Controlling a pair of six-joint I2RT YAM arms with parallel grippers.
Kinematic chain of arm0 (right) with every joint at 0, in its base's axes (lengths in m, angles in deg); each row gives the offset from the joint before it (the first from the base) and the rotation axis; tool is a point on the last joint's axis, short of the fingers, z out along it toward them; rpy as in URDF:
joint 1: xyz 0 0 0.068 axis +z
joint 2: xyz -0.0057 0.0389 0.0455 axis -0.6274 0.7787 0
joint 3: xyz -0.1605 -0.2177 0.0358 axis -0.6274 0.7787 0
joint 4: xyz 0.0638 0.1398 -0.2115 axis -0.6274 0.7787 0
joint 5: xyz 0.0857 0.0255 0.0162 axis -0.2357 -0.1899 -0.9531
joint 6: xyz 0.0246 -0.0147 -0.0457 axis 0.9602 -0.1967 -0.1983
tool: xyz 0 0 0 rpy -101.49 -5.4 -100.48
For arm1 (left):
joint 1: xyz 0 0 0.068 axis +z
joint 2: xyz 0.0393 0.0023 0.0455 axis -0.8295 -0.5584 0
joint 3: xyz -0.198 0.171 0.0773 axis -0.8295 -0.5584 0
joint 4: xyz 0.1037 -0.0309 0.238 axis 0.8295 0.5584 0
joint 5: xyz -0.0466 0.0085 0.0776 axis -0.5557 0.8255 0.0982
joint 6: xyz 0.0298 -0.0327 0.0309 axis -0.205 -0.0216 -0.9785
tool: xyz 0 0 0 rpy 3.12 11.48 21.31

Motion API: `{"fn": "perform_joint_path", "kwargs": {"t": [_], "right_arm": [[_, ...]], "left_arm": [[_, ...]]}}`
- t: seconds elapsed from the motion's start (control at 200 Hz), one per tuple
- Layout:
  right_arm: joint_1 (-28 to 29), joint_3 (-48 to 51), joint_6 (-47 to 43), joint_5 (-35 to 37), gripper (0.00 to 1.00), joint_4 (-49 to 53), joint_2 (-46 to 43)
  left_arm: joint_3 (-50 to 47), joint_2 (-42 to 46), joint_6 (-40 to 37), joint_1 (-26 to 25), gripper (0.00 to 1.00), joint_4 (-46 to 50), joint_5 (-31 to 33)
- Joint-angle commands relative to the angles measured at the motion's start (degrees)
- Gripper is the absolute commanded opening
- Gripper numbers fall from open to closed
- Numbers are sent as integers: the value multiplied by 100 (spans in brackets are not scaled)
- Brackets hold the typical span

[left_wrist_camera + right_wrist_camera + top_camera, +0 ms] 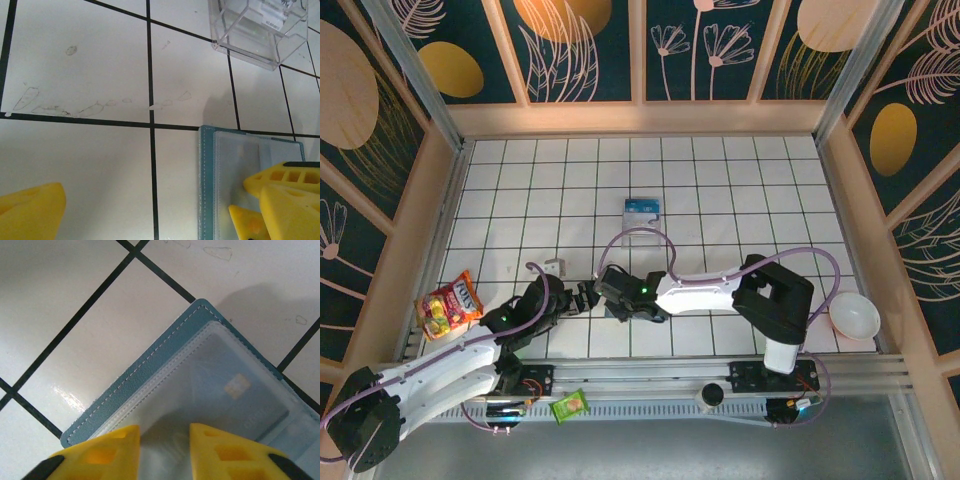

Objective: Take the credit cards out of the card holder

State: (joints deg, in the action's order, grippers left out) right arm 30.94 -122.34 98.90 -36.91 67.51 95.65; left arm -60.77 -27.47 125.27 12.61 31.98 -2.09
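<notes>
White tiles point(60, 285) bear the open card holder point(145, 375) directly under the right gripper point(165, 432), jaws narrowly parted above a pocketed card point(240, 400) slanting away rightward, while the left gripper point(155, 215), spread wide, straddles one edge.

The tiled floor point(720, 200) was lit brightly and evenly from above in the top external view, and only soft shadows were cast under the arms. In the left wrist view, the yellow fingers point(35, 212) at 7 o'clock were rendered out of focus. In the right wrist view, glare was thrown off the tile at 8 o'clock, a grey shadow was cast at 1 o'clock, and the card holder point(150, 365) was kept sharp.
</notes>
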Motion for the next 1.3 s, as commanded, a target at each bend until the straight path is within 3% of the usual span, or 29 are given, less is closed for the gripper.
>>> {"fn": "perform_joint_path", "kwargs": {"t": [0.0, 0.18, 0.365, 0.505, 0.651, 0.761, 0.846, 1.091, 1.296], "right_arm": [[60, 47, 16, 64, 19, 228, 133], [-9, 194, 137, -37, 0, -168, -110], [-160, 506, 252, -217, 0, -670, -545], [-318, 687, 437, -182, 0, -699, -766], [-388, 777, 508, -194, 0, -634, -917], [-312, 611, 321, -487, 27, -557, -791], [-204, 425, 239, -424, 35, -381, -581], [-73, 249, 314, -301, 42, -75, -204], [17, 106, 379, -178, 42, 318, 160]], "left_arm": [[28, 15, -27, 16, 97, -339, -94], [34, -264, -140, 19, 79, -623, -458], [-23, -750, -108, 11, 54, -1262, -961], [75, -1220, -134, 13, 42, -1525, -1178], [157, -1326, -136, 13, 44, -1461, -1126], [150, -1041, -38, 11, 56, -1132, -798], [75, -710, 43, 14, 62, -945, -587], [-60, -387, 49, 16, 64, -697, -477], [-18, -488, -14, 13, 64, -759, -533]]}}
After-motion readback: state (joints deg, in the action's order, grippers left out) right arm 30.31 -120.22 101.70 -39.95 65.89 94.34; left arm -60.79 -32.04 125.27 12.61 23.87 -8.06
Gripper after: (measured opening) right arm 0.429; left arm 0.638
